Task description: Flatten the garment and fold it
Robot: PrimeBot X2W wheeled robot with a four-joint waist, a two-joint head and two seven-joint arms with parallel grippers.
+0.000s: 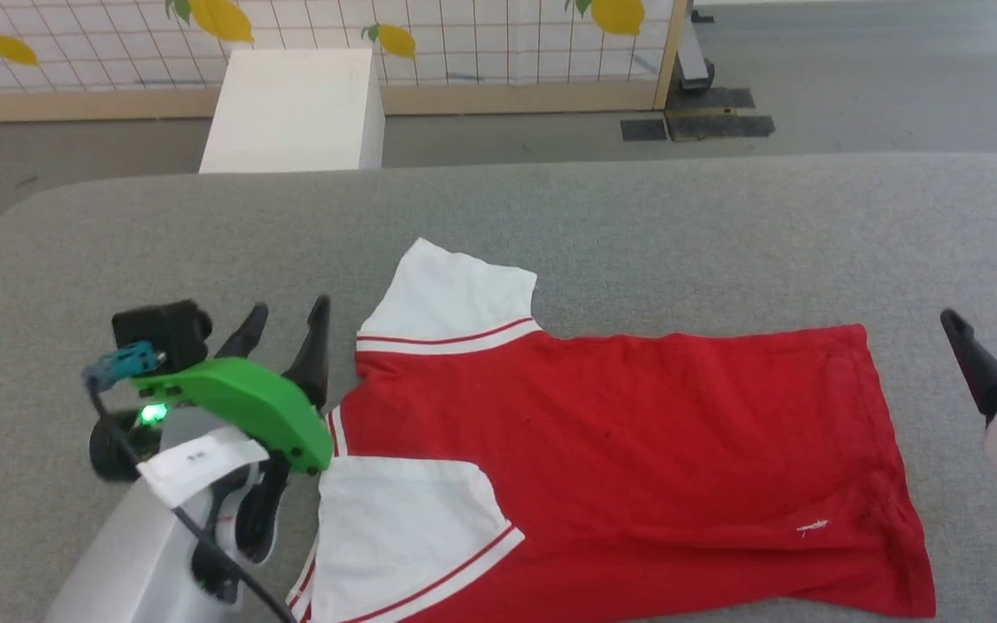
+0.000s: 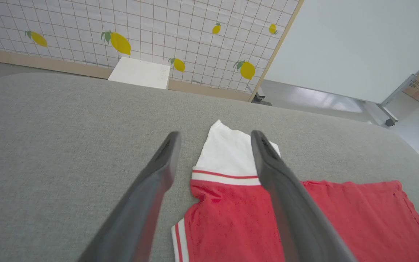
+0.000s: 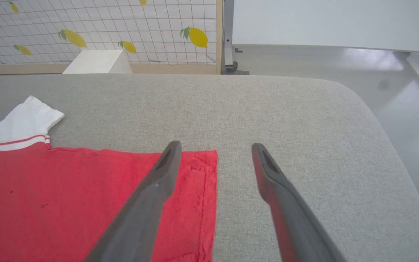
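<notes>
The shirt (image 1: 620, 467) lies spread on the grey surface (image 1: 637, 225). The left gripper (image 1: 284, 322) and right gripper (image 1: 987, 327) flank it, fingers released, nothing between. A white box (image 1: 295, 108) stands beyond.

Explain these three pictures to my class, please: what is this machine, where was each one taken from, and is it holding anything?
It is a wheeled robot with two arms. One picture looks down from its head; the other two come from cameras on its wrists, looking along each arm's two dark fingers. A red jersey shirt with white sleeves lies spread on a grey padded surface. The left gripper sits beside the collar end, the right gripper beyond the hem. Both have their jaws open and hold nothing. A white box stands behind.
</notes>
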